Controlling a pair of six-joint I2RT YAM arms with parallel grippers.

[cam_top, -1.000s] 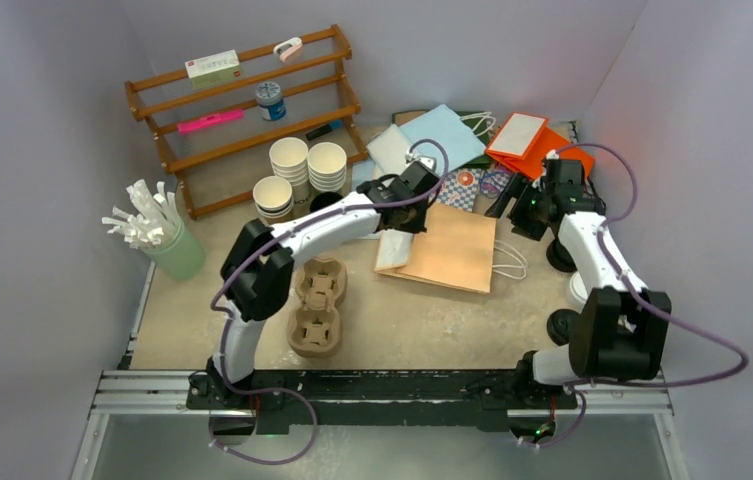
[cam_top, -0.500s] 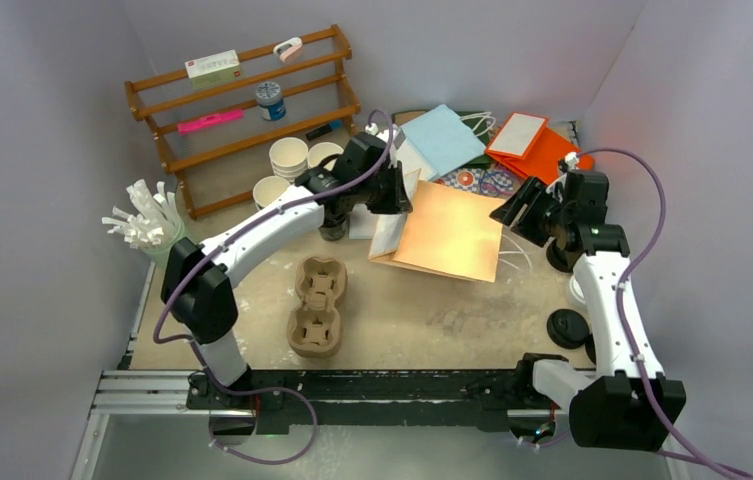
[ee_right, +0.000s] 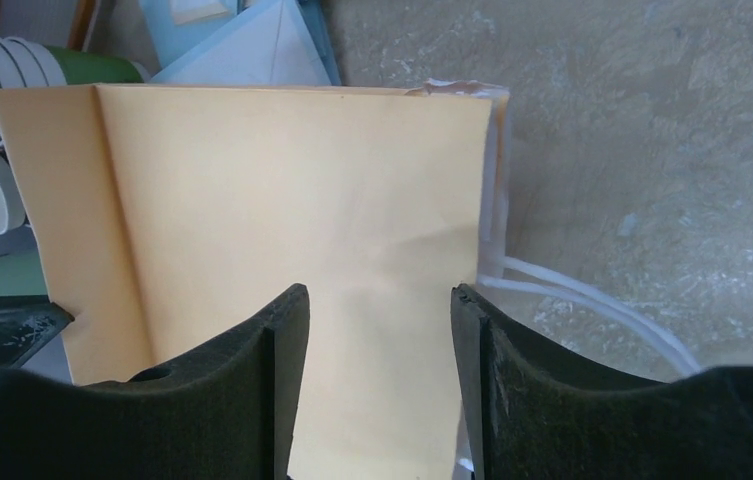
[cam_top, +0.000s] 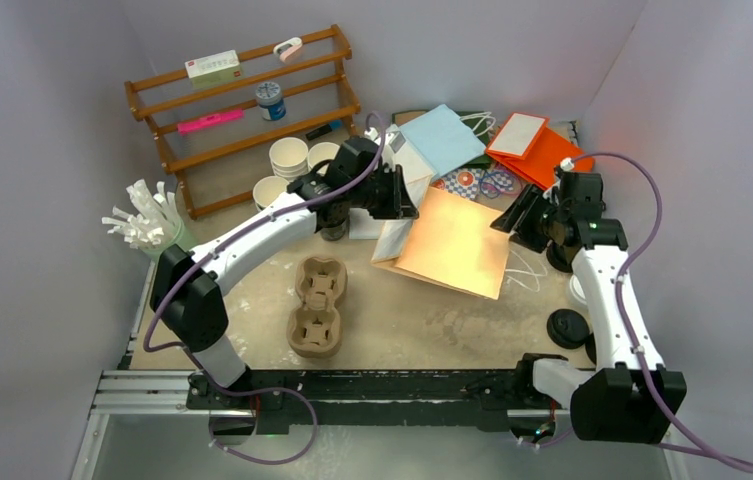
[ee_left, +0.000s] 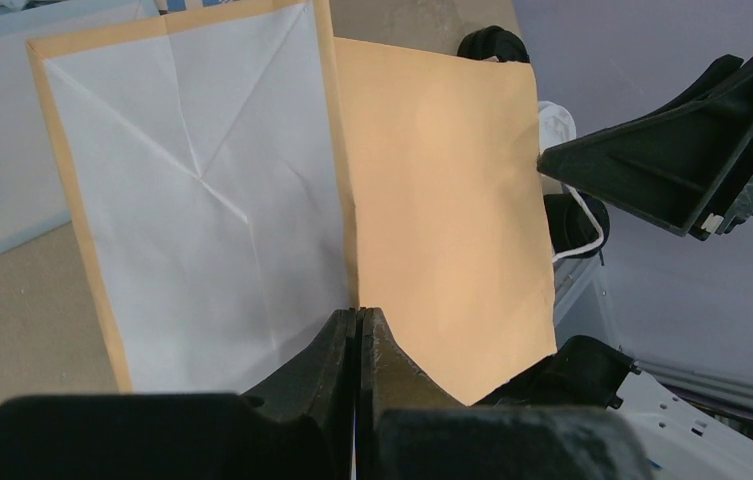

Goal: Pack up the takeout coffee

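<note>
1. Beige speckled table (cam_top: 422, 320) w/ pale purple walls is sitting under both arms; wooden rack (cam_top: 242, 110) is standing at back left.
2. L gripper (ee_left: 357, 315) is pinching fully shut on the paper bag (cam_top: 452, 240), gripping the fold where the white creased base panel meets the kraft face. It is holding that end up off the table, so the bag is sitting tilted.
3. R gripper (ee_right: 380, 292) is hanging at the bag's opposite, handle end w/ jaws partly apart and nothing clamped between them; the bag's kraft face is showing through the gap.
4. In L wrist view, one R finger is pointing right at the bag's edge by the handles. Touching or just short: can't tell.
5. White cord handles (ee_right: 592, 300) are trailing from the bag's mouth onto the table on the R side.
6. Takeout coffee: paper cups (cam_top: 289, 155) are standing mouth-up in stacks just in front of the rack, left of the L gripper and apart from both grippers.
7. Pulp tray (cam_top: 317, 305) is lying centre-left on the table, on the near side of the L arm.
8. Black lid (cam_top: 565, 326) is lying by the R arm near the right edge; green cup of white straws (cam_top: 157, 235) is standing at the left edge.
</note>
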